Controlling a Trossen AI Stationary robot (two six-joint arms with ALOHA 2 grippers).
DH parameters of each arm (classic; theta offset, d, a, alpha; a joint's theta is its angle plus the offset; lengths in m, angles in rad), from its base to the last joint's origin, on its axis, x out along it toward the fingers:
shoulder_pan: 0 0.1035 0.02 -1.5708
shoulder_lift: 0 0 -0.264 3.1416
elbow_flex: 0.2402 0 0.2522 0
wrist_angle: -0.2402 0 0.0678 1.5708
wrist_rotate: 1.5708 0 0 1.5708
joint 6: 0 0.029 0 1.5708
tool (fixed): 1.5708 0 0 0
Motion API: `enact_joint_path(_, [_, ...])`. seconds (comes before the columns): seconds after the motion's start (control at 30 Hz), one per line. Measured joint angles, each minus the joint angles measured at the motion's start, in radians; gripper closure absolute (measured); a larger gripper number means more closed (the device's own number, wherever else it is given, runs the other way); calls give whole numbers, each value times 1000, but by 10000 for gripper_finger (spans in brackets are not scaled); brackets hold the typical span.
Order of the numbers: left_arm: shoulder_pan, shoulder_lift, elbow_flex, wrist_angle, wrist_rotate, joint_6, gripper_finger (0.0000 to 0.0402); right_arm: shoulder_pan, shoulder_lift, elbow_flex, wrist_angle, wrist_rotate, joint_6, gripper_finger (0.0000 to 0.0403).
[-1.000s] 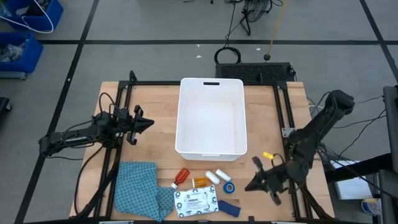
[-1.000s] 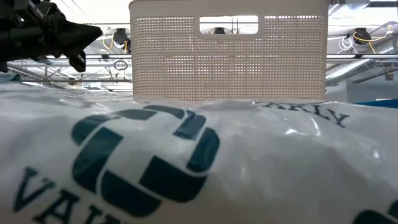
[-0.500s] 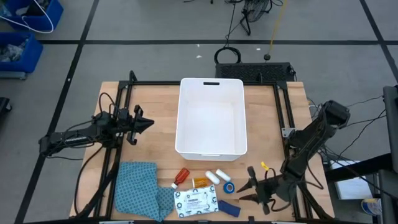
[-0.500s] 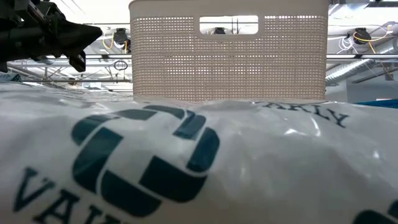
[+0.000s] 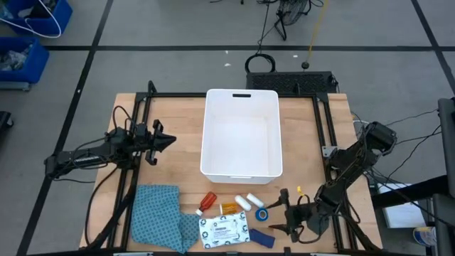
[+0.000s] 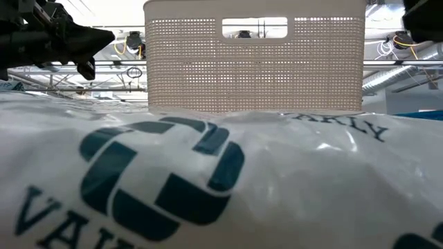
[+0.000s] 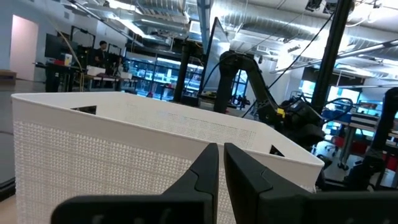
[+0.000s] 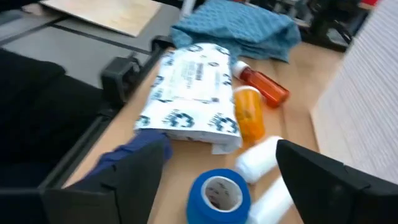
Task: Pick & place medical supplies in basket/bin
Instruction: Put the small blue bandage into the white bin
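1. Right gripper has swung in low from the table's right edge, jaws now spread wide and empty, just beside the blue tape roll.
2. Remaining supplies lie beside it, outside the white tub.
3. Left gripper waits left of the tub, pinched together, empty.

White tub: rectangular, rounded corners, upright mid-table, handle slot in far short rim, nothing inside.

Supplies in a cluster on the wood just off tub's near short side:
- white-capped red bottle on its side, angled
- orange pill bottle lying flat
- two white cylinders side by side, lying
- blue tape roll flat, hole up
- dark blue strip flat
- white printed packet flat, beside strip
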Motion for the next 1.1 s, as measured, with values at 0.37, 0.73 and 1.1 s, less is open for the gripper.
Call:
enact_joint_path(0.37, [0,0,0,0,3,-1,373,-11,79,-1,-18,30,35,89])
enact_joint_path(0.73, [0,0,0,0,5,-14,373,-43,145,-2,-26,-17,110,84])
enact_joint_path(1.1, [0,0,0,0,5,-13,373,-86,219,-3,39,-137,128,84])
